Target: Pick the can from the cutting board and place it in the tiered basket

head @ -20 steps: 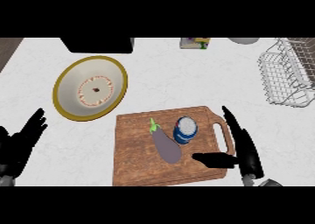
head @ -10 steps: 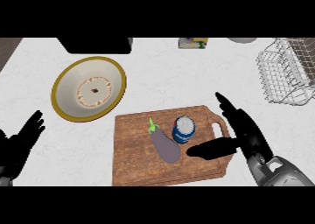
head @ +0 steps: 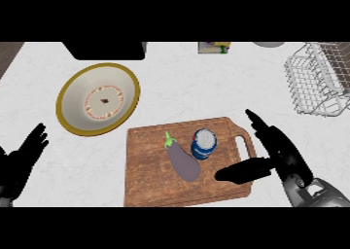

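Observation:
A blue and white can [head: 204,144] stands upright on the wooden cutting board [head: 152,182], right of a purple eggplant [head: 183,161]. My right hand [head: 277,154] is open over the board's handle end, just right of the can, fingers straight and pointing away, thumb [head: 239,172] stretched left below the can. It does not touch the can. The white wire tiered basket [head: 318,82] sits at the far right. My left hand [head: 16,164] rests open at the lower left edge, fingers up.
A cream plate with a yellow rim [head: 99,97] lies left of the board. A dark block [head: 104,49] sits at the back, with a small box [head: 214,46] and a grey dish [head: 268,44] further right along the back edge.
My right hand has stayed beside the can, with more of the forearm in view. The left hand stays put.

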